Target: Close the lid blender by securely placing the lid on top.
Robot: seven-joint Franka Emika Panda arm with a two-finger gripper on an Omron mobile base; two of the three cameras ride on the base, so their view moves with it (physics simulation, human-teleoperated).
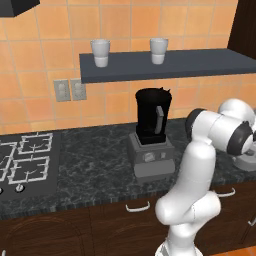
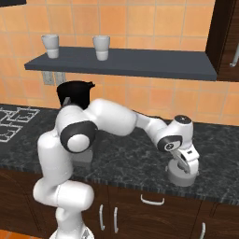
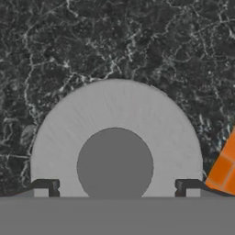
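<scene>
While the claw (image 3: 114,187) hangs right over the lid, the blender waits uncapped.
The round grey disc lid (image 3: 114,137) with its darker centre knob lies flat on the black speckled stone worktop (image 3: 114,41), fingertips (image 3: 46,187) spread wide either side of it, gripping nothing; the tall black-jarred blender (image 1: 152,117) on its boxy grey base stands well away, top open.

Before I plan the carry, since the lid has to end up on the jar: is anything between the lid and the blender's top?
Nothing visible stands in the way. The lid lies on the counter under the open tool, right of the blender. Only bare counter lies between them, and the jar's top looks open; the robot's own arm crosses that span.
</scene>
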